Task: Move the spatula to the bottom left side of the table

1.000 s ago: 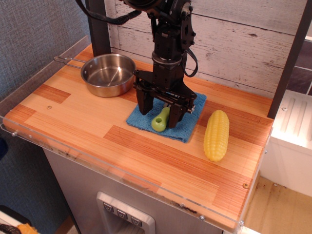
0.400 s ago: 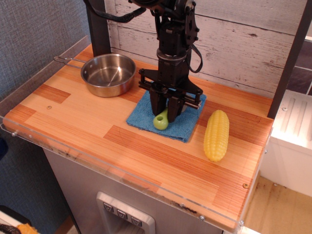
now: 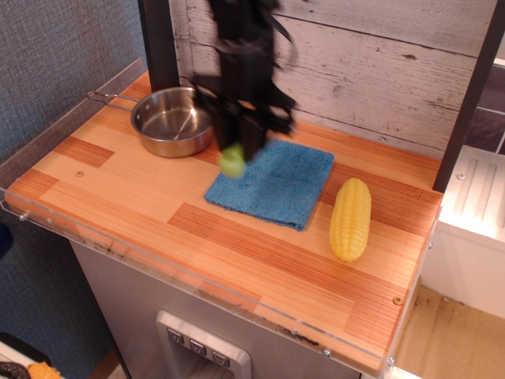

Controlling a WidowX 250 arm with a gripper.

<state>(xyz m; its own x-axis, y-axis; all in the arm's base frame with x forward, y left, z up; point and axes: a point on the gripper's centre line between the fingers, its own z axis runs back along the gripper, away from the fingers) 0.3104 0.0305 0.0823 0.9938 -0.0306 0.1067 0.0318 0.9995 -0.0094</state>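
We find the table (image 3: 142,197), a striped wooden countertop with a clear rim, bare across its near-left area, which we take to be the destination. On it lie a blue cloth (image 3: 276,185) at centre, now with nothing resting on it, a steel pan (image 3: 173,118) at the back left, and a yellow corn cob (image 3: 350,219) to the right. The gripper (image 3: 241,134) appears blurred above the cloth's left rear corner, beside the pan, fingers drawn together on the spatula (image 3: 232,160), whose lime-green handle hangs below them clear of the surface; the blade is not discernible. We judge the pick-up complete and the carry under way. Outstanding: travel to the near-left corner, lowering, and release.
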